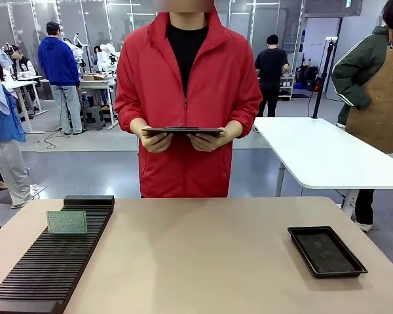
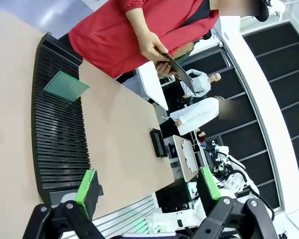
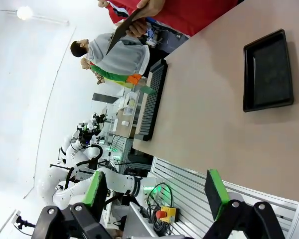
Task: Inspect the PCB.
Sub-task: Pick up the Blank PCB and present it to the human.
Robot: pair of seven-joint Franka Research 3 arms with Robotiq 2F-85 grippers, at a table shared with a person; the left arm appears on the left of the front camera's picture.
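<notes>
The PCB [image 1: 67, 222], standing in the rack [image 1: 46, 268], looks light, stiff and fragile, so pinch its top edge; left gripper [image 2: 147, 183] and right gripper [image 3: 154, 191] both gape wide, empty.

Matt green PCB [image 1: 67, 222] on ribbed black plastic rack [image 1: 49, 265]; smooth matt tabletop [image 1: 196, 261].

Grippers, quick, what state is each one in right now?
Left gripper: open, holding nothing.
Right gripper: open, holding nothing.
</notes>
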